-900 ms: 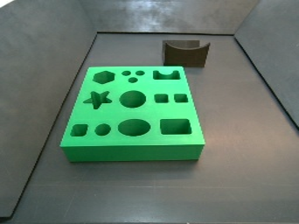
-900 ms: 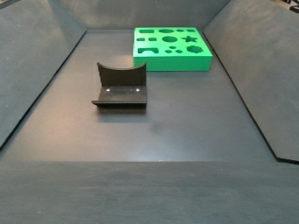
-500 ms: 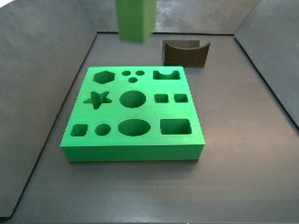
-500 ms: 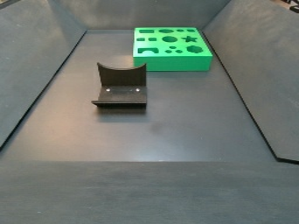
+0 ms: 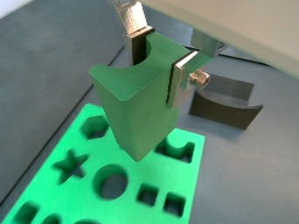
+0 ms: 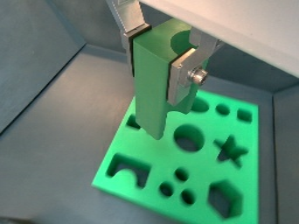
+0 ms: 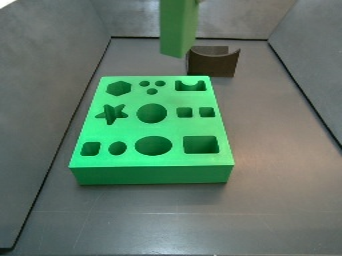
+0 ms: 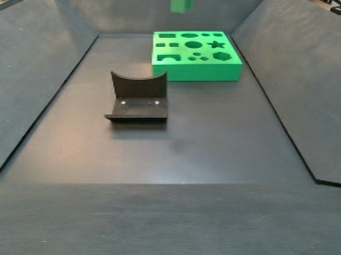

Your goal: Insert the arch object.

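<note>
The end effector (image 5: 158,74) is clamped onto the arch object (image 5: 138,105), which here is a tall green piece, not the dark thing on the counter. In both wrist views you can see a silver finger (image 5: 184,74) pressed flat against one side of it, with the other finger on the opposite side. Up between the fingers the end effector (image 6: 158,70) has the arch object (image 6: 152,87) by its upper end, where a rounded notch shows.

The piece hangs upright in the air over the green board (image 6: 146,149) and isn't touching it. In a side view the arch object (image 7: 178,28) sits top centre of the frame, over the far edge of the board (image 7: 174,128), and just left of the dark fixture (image 7: 214,60). In the other side view only the lower tip of the arch object (image 8: 178,6) pokes in at the very top edge, above the board (image 8: 200,72). The end effector itself is out of frame in both side views.

The fixture (image 8: 138,98) stands on the grey counter (image 8: 173,159), well apart from the board. Its upright part has a curved dip in its upper edge. The board's holes all look empty, including the arch-shaped one.
</note>
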Motion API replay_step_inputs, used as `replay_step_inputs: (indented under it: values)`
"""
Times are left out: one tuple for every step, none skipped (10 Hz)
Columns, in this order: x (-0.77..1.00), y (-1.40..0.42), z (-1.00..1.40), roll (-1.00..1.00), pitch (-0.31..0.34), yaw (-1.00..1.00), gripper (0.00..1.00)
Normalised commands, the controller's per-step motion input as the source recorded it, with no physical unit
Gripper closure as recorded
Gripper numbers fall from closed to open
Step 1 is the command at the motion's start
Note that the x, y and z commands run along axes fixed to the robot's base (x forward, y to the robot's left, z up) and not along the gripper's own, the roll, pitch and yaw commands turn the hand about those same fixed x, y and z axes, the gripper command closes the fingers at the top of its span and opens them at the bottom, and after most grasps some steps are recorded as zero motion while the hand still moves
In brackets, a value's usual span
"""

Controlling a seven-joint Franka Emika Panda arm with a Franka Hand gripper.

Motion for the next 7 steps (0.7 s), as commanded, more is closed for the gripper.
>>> replay_step_inputs:
  values:
    - [0.36, 0.38, -0.23, 0.00, 0.131, -0.60, 1.00]
    - [0.05, 0.04, -0.15, -0.01, 0.010, -0.95, 1.00]
    - [0.00, 0.00, -0.20, -0.01, 0.010, -0.99, 1.00]
    - [0.00, 0.00, -0.20, -0.03, 0.003, -1.00, 1.00]
    - [0.14, 0.00, -0.24, -0.12, 0.000, -0.93, 1.00]
    - [0.10, 0.22, -0.37, 0.00, 0.026, -0.77, 1.00]
    - [0.07, 0.27, -0.59, 0.01, 0.151, -0.77, 1.00]
